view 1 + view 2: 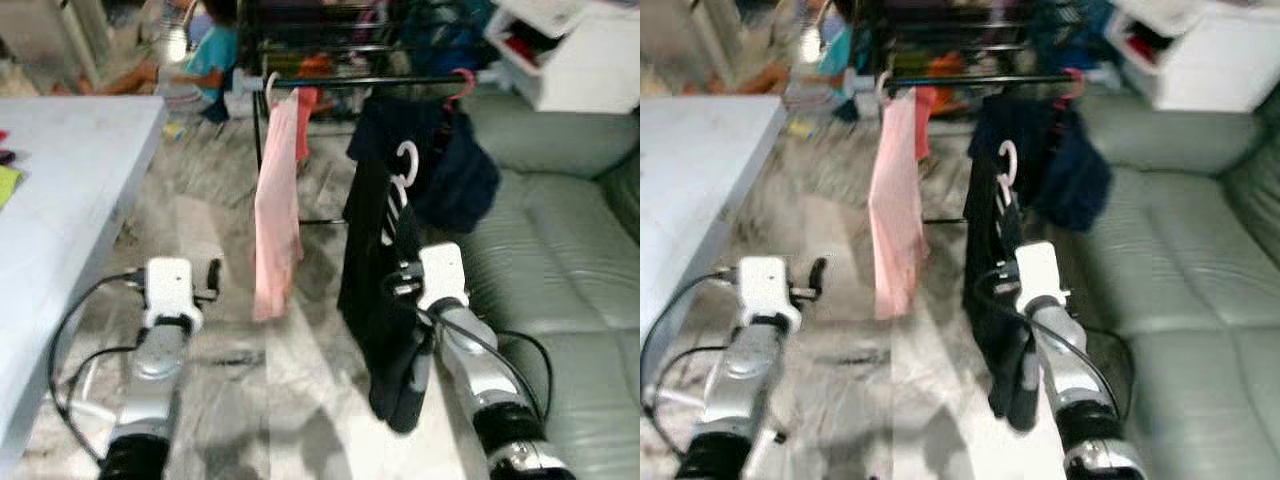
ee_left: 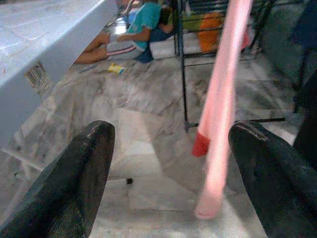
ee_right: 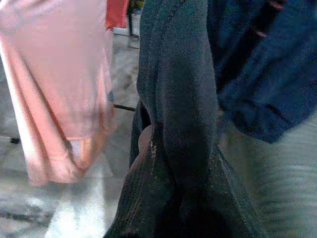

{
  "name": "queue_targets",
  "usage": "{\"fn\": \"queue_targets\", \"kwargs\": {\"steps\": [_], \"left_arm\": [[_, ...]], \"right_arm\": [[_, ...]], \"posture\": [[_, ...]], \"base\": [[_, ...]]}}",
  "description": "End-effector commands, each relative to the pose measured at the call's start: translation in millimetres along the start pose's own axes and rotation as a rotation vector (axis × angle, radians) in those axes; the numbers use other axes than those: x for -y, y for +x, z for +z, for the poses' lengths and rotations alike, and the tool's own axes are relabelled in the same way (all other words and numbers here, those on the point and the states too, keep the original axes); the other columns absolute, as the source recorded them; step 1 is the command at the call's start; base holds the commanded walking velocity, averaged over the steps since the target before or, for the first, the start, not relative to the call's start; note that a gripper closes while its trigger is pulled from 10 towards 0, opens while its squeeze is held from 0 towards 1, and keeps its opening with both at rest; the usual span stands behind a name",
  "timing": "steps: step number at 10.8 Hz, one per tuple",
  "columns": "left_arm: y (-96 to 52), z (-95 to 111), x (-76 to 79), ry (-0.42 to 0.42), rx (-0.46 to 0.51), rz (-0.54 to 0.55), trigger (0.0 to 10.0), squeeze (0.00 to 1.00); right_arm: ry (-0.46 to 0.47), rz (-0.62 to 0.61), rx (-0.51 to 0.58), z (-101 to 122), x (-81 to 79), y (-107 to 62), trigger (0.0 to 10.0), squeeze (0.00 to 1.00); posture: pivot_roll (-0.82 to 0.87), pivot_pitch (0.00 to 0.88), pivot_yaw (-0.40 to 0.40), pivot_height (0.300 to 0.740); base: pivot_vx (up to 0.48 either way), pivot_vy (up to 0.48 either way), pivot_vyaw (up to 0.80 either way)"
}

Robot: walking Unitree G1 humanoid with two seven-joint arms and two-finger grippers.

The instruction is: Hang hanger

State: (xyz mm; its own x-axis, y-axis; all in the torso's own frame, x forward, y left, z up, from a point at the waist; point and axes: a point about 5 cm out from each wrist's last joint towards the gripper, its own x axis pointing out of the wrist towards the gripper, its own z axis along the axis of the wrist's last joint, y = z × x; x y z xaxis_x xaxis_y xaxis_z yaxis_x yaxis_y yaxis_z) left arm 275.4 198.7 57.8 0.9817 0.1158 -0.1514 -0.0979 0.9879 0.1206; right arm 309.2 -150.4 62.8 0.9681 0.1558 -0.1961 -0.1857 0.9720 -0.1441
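A white hanger (image 1: 405,163) carries a long black garment (image 1: 375,270); its hook is below the black rail (image 1: 370,81) of the clothes rack, not on it. My right gripper (image 1: 402,272) is shut on the hanger just under the hook, its fingers buried in black cloth (image 3: 178,124). On the rail hang a pink garment (image 1: 276,200) and a dark blue garment (image 1: 462,170) on a pink hanger (image 1: 463,82). My left gripper (image 2: 171,168) is open and at about table-top height, left of the pink garment (image 2: 223,99), holding nothing.
A grey-green sofa (image 1: 560,260) lies close on the right, a white table (image 1: 60,170) on the left. A person in a teal shirt (image 1: 212,52) sits on the marble floor beyond the rack. A white cabinet (image 1: 590,60) stands at back right.
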Motion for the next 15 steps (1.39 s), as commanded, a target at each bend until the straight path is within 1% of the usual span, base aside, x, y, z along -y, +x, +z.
{"fn": "queue_targets", "kwargs": {"steps": [1,2,3,4,5,8,9,10,12,13,14,15], "left_arm": [[5.0,11,9.1,-0.009,0.032,-0.029,10.0,0.00],[5.8,12,10.6,-0.012,0.033,-0.032,10.0,0.00],[5.3,16,11.6,0.003,0.059,-0.043,10.0,0.00],[4.8,17,11.8,0.008,0.061,-0.052,10.0,0.00],[4.7,15,10.7,-0.007,0.047,-0.049,10.0,0.00],[4.7,13,10.9,-0.022,0.024,-0.050,10.0,0.00],[4.2,13,12.1,-0.038,0.022,-0.059,10.0,0.00],[3.6,13,12.7,-0.048,0.016,-0.060,10.0,0.00],[3.7,14,12.2,-0.038,0.022,-0.063,10.0,0.00],[3.8,15,11.8,-0.020,0.034,-0.071,10.0,0.00],[3.5,18,16.2,-0.009,0.055,-0.102,10.0,0.00],[3.6,22,20.2,-0.012,0.077,-0.117,10.0,0.00]], "right_arm": [[0.005,-0.032,0.070,11,10.9,-0.1,10.0,0.00],[0.010,-0.033,0.071,11,10.2,-0.1,10.0,0.00],[0.000,-0.029,0.093,14,9.5,0.3,10.0,0.00],[0.003,-0.039,0.101,16,11.2,1.5,10.0,0.00],[0.002,-0.040,0.101,16,12.5,2.6,10.0,0.00],[-0.032,-0.023,0.137,25,13.4,5.4,10.0,0.00],[-0.020,-0.005,0.147,29,10.5,7.8,10.0,0.00],[-0.022,0.003,0.144,28,7.5,9.2,10.0,0.00],[-0.034,0.026,0.149,27,0.7,9.2,10.0,0.00],[-0.039,0.036,0.152,27,-2.1,9.2,10.0,0.00],[-0.039,0.034,0.149,27,-2.9,9.7,10.0,0.00],[-0.045,0.022,0.140,26,-2.5,10.6,10.0,0.00]], "posture": [[0.03,0.000,0.007,0.740],[0.03,0.000,0.009,0.740],[0.03,0.000,0.013,0.740],[0.03,0.000,0.014,0.740],[0.04,0.000,0.015,0.740],[0.04,0.000,0.015,0.740],[0.04,0.000,0.015,0.740],[0.05,0.000,0.015,0.740],[0.05,0.000,0.014,0.740],[0.05,0.000,0.017,0.740],[0.05,0.000,0.020,0.740],[0.05,0.000,0.020,0.740]], "base": [[0.450,0.000,0.00],[0.450,0.000,0.00],[0.450,0.000,0.00],[0.450,0.000,0.00],[0.439,0.000,0.00],[0.375,0.297,0.00],[0.334,0.345,0.00],[0.000,0.476,0.00],[0.000,0.480,0.00],[0.000,0.476,0.00],[0.345,0.334,0.00],[0.458,0.000,0.00]]}}
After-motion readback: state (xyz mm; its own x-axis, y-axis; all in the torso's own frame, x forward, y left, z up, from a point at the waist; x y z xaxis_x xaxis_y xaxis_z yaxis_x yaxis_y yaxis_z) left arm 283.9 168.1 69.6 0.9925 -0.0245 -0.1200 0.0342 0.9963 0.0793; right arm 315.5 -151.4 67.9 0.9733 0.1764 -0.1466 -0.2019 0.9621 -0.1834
